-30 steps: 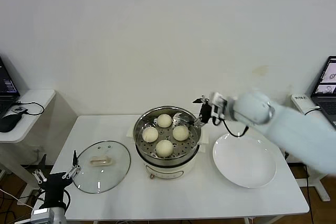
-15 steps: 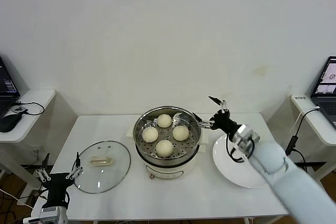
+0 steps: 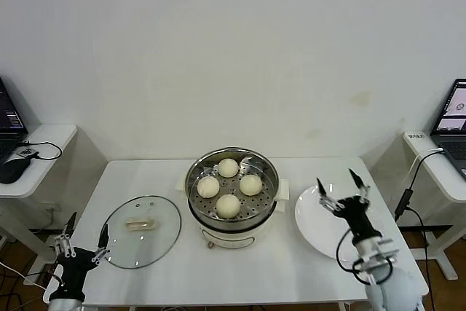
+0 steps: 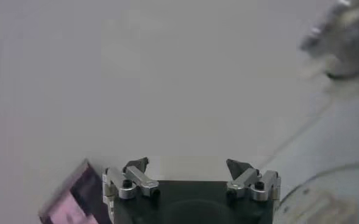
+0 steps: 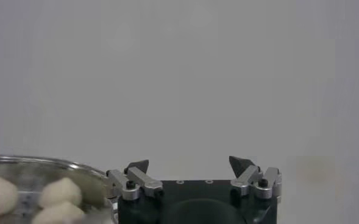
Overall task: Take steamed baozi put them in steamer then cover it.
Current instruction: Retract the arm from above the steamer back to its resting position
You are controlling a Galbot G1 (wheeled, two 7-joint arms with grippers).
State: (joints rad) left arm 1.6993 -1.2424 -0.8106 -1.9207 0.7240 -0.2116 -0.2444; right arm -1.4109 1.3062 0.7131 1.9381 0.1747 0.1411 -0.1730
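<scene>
Several cream-white baozi [image 3: 228, 185] lie on the perforated tray of the shiny steel steamer [image 3: 232, 216], which stands uncovered at the table's middle. Some of the baozi [image 5: 58, 192] also show in the right wrist view. My right gripper [image 3: 341, 191] is open and empty, raised over the near right part of the white plate [image 3: 320, 234]; it also shows in the right wrist view [image 5: 191, 165]. My left gripper [image 3: 82, 236] is open and empty, raised at the table's front left corner beside the glass lid [image 3: 143, 231]; it also shows in the left wrist view [image 4: 187, 165].
The glass lid lies flat on the table left of the steamer. The white plate lies right of the steamer. Side desks with laptops [image 3: 453, 118] stand at both sides. A cable [image 3: 408, 187] hangs by the right table edge.
My right arm has drawn back from the steamer's right rim, across the plate, to the near right. My left gripper has sunk slightly at the front left corner.
</scene>
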